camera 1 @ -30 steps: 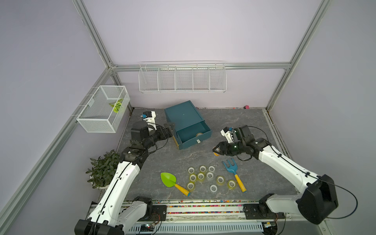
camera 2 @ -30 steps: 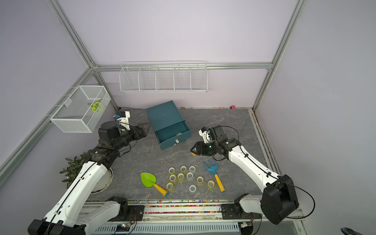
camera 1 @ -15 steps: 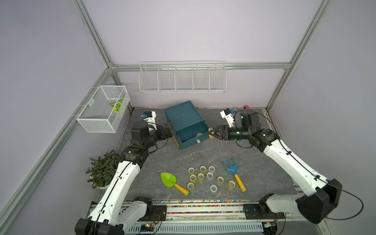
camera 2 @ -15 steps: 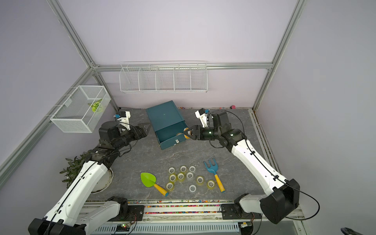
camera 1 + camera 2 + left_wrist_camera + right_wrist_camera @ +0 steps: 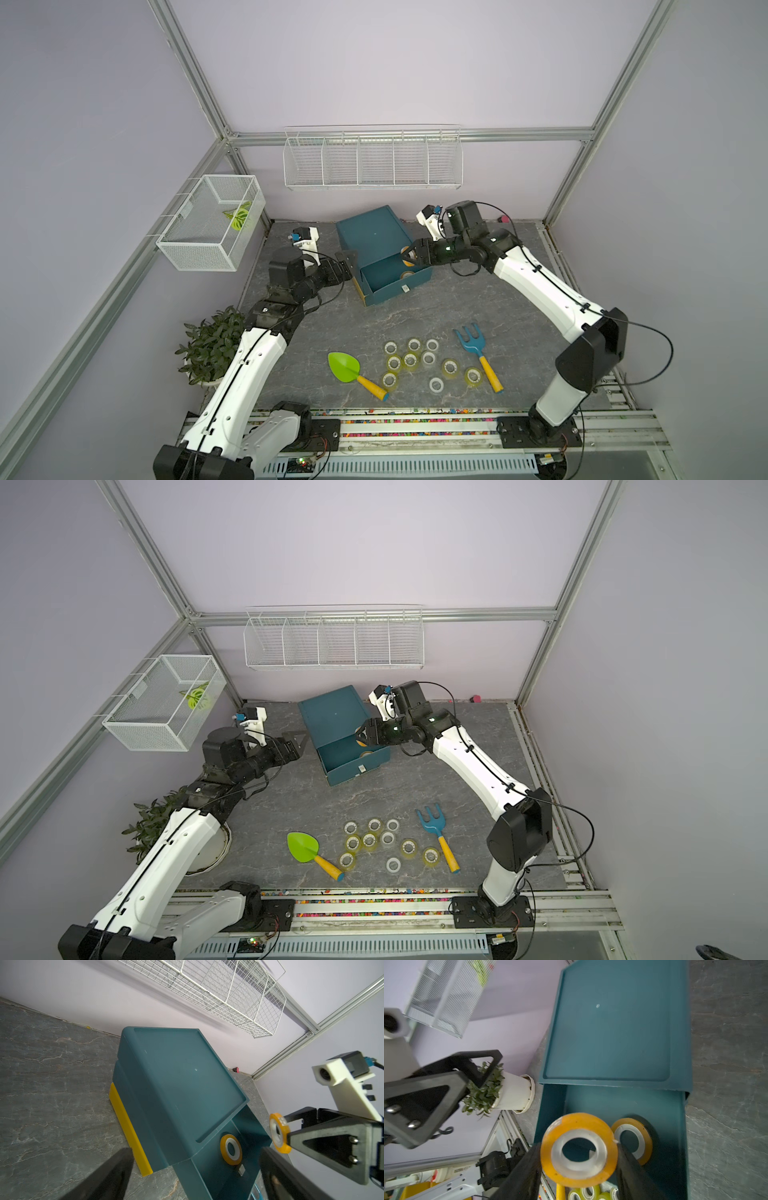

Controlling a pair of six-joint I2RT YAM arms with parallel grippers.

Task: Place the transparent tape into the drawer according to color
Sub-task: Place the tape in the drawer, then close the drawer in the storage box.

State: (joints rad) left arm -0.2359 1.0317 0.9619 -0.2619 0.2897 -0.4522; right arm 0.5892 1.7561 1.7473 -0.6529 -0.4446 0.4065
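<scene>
Over the grey surface [image 5: 415,316], your right jaws pinch an orange tape roll [image 5: 579,1121]; release low into the drawer [image 5: 623,1101] beneath them, left jaws spread.

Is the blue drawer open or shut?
Open. The drawer is pulled out of its box; an orange tape roll lies flat inside; the right claw holds a second roll over it.

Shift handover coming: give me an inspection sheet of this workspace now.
Surface: grey marbled tabletop, no spills seen.
Job's things: ten tape rolls loose near the front; one orange roll flat in the open drawer.
Clutter: green shovel, blue rake, potted plant.
Grippers: right gripper, jaws shut on a second orange roll above the drawer; left gripper, jaws open, empty.
Cables: black cable loops off the right arm, clear of rolls.
Surroundings: wire rack and wire basket on lilac walls.
</scene>
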